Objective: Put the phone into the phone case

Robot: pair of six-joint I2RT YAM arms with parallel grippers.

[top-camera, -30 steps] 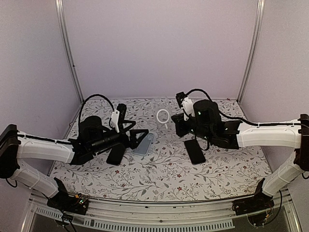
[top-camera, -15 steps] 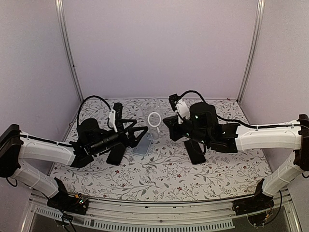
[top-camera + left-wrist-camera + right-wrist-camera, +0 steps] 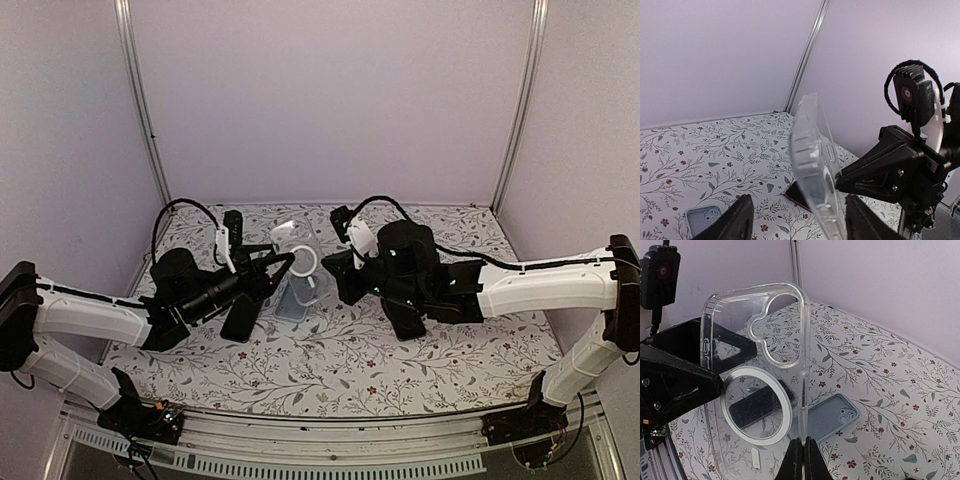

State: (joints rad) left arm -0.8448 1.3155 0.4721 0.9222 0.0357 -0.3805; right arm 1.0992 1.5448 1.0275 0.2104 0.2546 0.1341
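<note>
Floral surface. Black phone lies flat on it, right of the clear case and nearer the arm bases, partly under the right arm. Second black flat item left of the case, under the left arm; can't tell what it is. Blue-grey phone case flat, open side up, directly below the clear case, not touched by either claw. Clear case is in the air, upright, its white ring low on the back. Right claw clenched on the case's long side edge. Left claw closing, one finger on each side of the case, which stands edge-on between them; contact unclear. Back wall behind the case.
</note>
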